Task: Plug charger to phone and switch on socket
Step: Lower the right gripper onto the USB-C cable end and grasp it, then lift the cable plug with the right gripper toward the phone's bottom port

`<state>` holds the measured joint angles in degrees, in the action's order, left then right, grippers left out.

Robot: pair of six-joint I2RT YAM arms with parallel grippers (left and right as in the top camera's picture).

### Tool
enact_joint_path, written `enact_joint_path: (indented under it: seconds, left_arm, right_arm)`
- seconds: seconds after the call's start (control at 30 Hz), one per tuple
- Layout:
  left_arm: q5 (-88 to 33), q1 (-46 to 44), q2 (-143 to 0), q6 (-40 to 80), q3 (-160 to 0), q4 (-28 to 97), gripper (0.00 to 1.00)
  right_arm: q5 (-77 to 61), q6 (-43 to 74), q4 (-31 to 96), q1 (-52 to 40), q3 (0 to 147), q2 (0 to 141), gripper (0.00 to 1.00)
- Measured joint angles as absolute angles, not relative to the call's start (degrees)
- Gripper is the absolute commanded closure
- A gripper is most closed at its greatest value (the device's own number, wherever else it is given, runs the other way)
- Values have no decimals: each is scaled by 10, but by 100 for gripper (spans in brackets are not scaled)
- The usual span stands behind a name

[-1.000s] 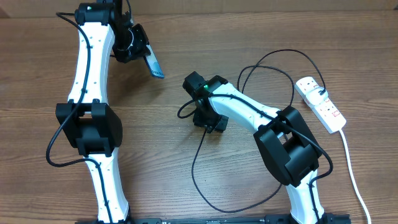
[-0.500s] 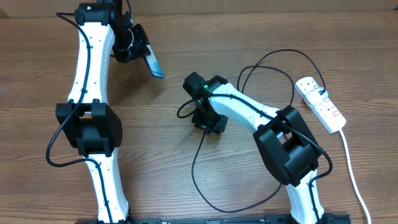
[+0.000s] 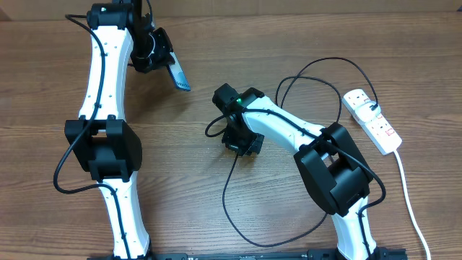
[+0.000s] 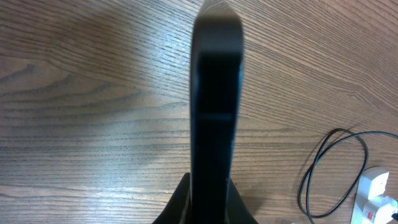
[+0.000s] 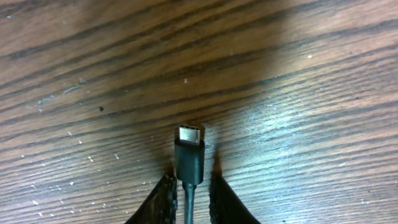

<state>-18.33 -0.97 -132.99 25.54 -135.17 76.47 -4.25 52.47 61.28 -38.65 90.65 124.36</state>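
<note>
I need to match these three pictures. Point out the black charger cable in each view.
Overhead: the charger loops across the right half, one end under the right tool.
Left wrist: one loop at the lower right.
Right wrist: its plug at bottom centre, between the tool's fingers.
Shared landmark: the socket, overhead and left wrist only.

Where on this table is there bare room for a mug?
Bare wood: between left arm and right arm, below the phone, left of the black cable. Also the far-left edge. Crowded: around the power strip, amid cable loops.
</note>
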Motion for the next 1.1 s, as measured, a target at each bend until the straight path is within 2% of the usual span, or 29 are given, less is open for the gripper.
enact_joint_path:
  seconds: [0.3, 0.6, 0.7, 1.1]
  left_arm:
    - [-183, -10, -1330, 255, -1352, 765, 96]
    - [-182, -10, -1330, 255, -1352, 765, 96]
    - [-182, -10, -1330, 256, -1352, 765, 96]
    - [-201, -9, -1330, 249, -1352, 753, 96]
  right_arm:
    - [-45, 524, 608, -387, 906, 1244, 91]
    - [-47, 524, 606, -387, 907, 1244, 92]
    - [-47, 524, 605, -387, 907, 1244, 96]
    - [-46, 489, 615, -387, 924, 1251, 96]
